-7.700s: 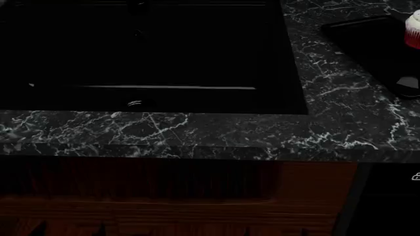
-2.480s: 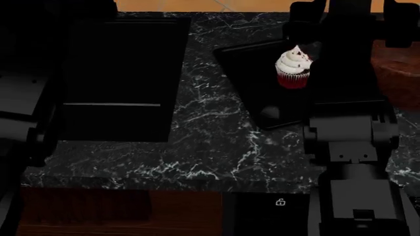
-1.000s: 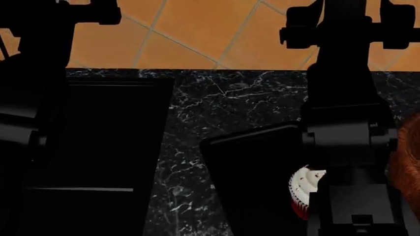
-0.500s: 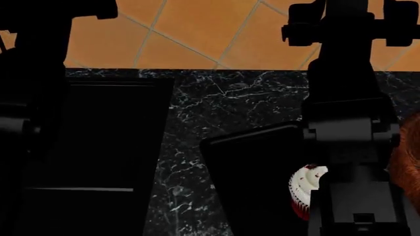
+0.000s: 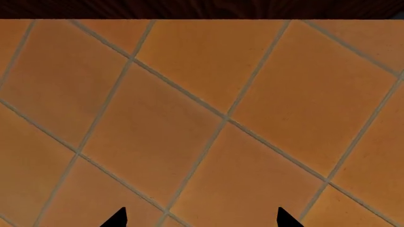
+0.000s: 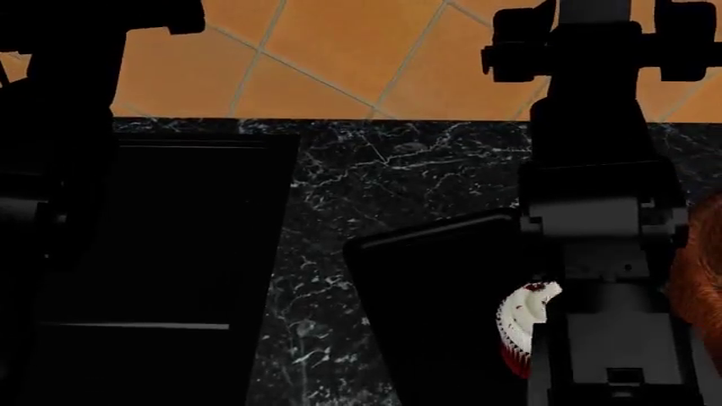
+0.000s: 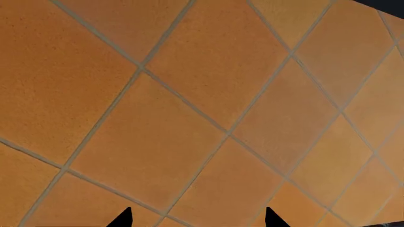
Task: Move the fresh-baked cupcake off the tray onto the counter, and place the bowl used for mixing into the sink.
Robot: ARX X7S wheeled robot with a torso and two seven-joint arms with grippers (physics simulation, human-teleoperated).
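Note:
In the head view the cupcake (image 6: 519, 326), white frosting over a red wrapper, stands on the flat black tray (image 6: 429, 288) and is half hidden by my right arm. The tray lies on the black marble counter (image 6: 384, 178). The deep black sink (image 6: 169, 245) is at the left. A sliver of the reddish-brown bowl (image 6: 702, 288) shows at the right edge. My left gripper (image 5: 200, 218) and my right gripper (image 7: 198, 218) are both open and empty, held out above the counter, with only orange wall tiles between their tips.
An orange tiled wall rises behind the counter's far edge. My two black arms (image 6: 598, 211) reach forward over the sink and the tray. A dark wooden edge (image 5: 202, 8) shows in the left wrist view.
Over the last second my right arm has shifted slightly and uncovered a bit more of the cupcake's frosting. Earlier the head view swung from the sink to the tray.

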